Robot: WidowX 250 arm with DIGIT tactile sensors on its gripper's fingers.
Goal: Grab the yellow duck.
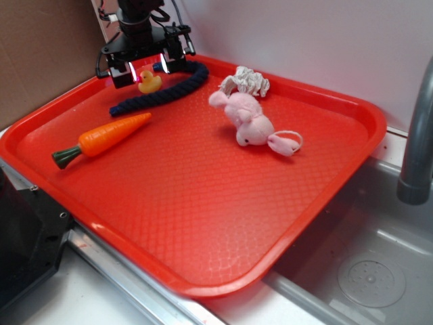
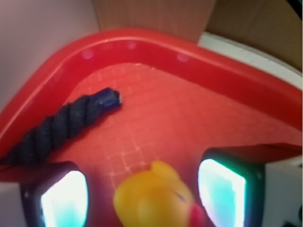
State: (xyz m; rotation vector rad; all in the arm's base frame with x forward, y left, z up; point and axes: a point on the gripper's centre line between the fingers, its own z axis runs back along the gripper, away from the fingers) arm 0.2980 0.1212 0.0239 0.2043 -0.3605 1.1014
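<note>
Between spread fingers [image 2: 64,198]: yellow duck [image 2: 154,198], apart from both.

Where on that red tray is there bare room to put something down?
The near half of the red tray, in front of the carrot and pink plush, is bare. The far corner is crowded: gripper, yellow duck and blue rope cluster there.

A white wall [image 1: 325,40] backs a steel sink [image 1: 379,271] with a grey faucet [image 1: 416,135]; brown cardboard [image 1: 40,54] stands left.
</note>
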